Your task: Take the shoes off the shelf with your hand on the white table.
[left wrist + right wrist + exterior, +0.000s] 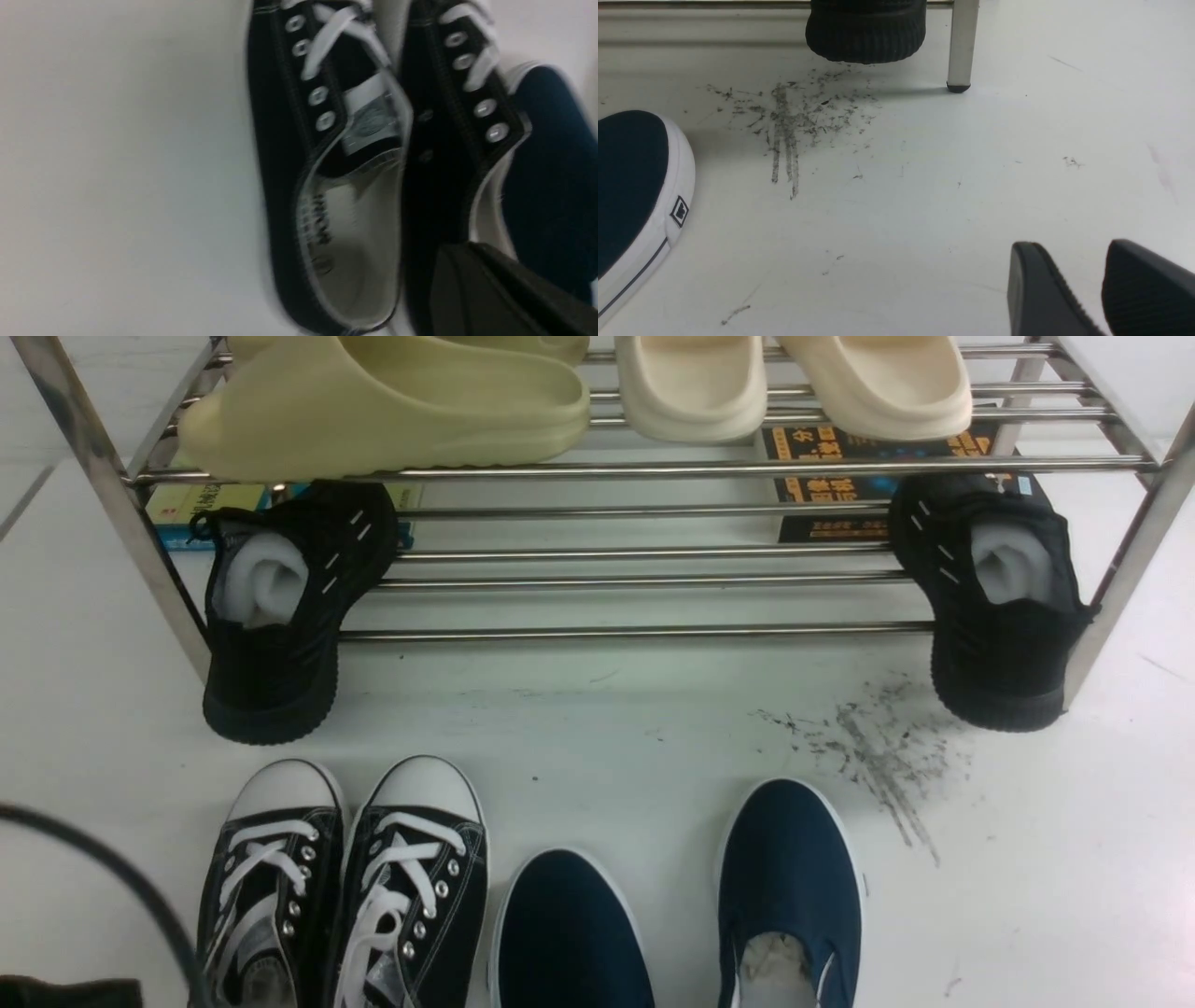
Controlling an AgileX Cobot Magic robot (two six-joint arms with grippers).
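White table (597,728) filled the view, with the chrome shelf (635,635) standing at its far side. The black lace-up shoes (411,887) sat on the table in front of it, just left of the navy slip-ons (789,877). Left claw (462,263) hung over one heel, pressed together, gripping nothing visible. Right claw (1071,249) was parted, empty.

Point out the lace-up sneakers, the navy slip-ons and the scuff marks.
lace-up sneakers (403,873): front view, laced front of the pair's right shoe.
navy slip-ons (789,859): front view, upper of the right shoe.
scuff marks (784,119): right wrist view, densest streaks.
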